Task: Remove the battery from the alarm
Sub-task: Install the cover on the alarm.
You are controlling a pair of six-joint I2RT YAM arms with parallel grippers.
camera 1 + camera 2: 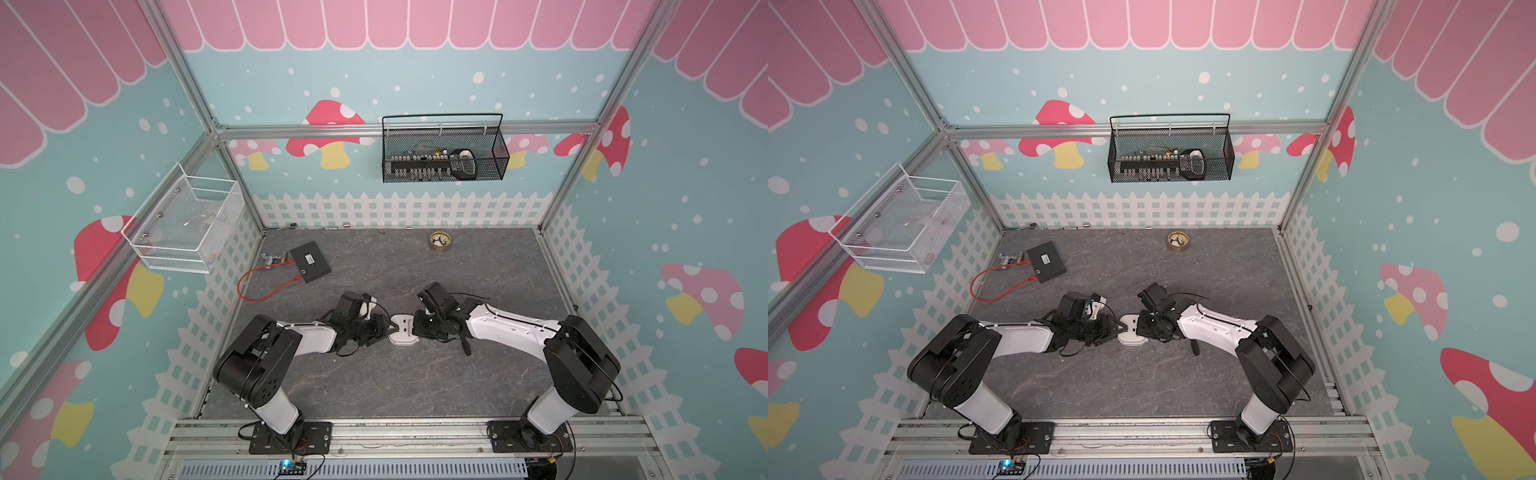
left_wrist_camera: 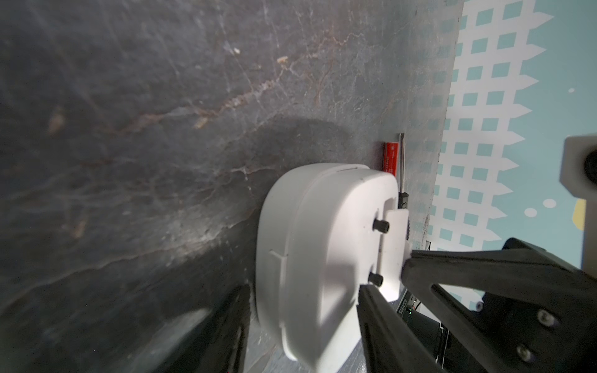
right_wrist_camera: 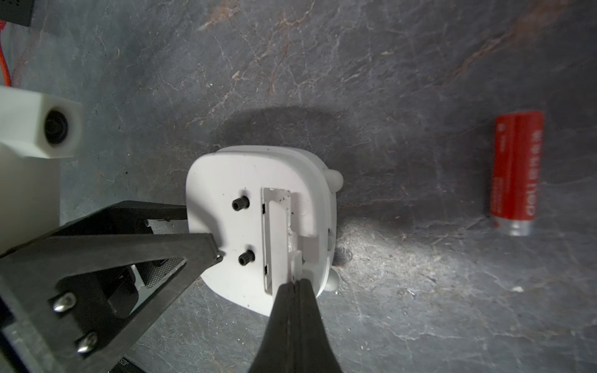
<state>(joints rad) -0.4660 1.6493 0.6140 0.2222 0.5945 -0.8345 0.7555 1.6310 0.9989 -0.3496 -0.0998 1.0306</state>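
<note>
The white alarm (image 1: 402, 332) (image 1: 1131, 336) lies back-up on the grey table between both arms. In the right wrist view its back (image 3: 245, 181) shows two black knobs and an open rectangular compartment with a loosened cover (image 3: 277, 232). My left gripper (image 2: 303, 289) (image 1: 384, 328) is half open around the alarm (image 2: 316, 232), one finger on its face side and one on its back. My right gripper (image 3: 293, 284) (image 1: 415, 328) is shut, its tips against the cover's edge. The red battery (image 3: 517, 174) (image 2: 390, 158) lies on the table, apart from the alarm.
A slim screwdriver (image 2: 401, 155) lies beside the battery near my right gripper. A brass-rimmed disc (image 1: 440, 241) sits at the back. A black box (image 1: 310, 262) with a red cable is at back left. A black mesh basket (image 1: 444, 153) and a white wire basket (image 1: 187, 226) hang on the walls.
</note>
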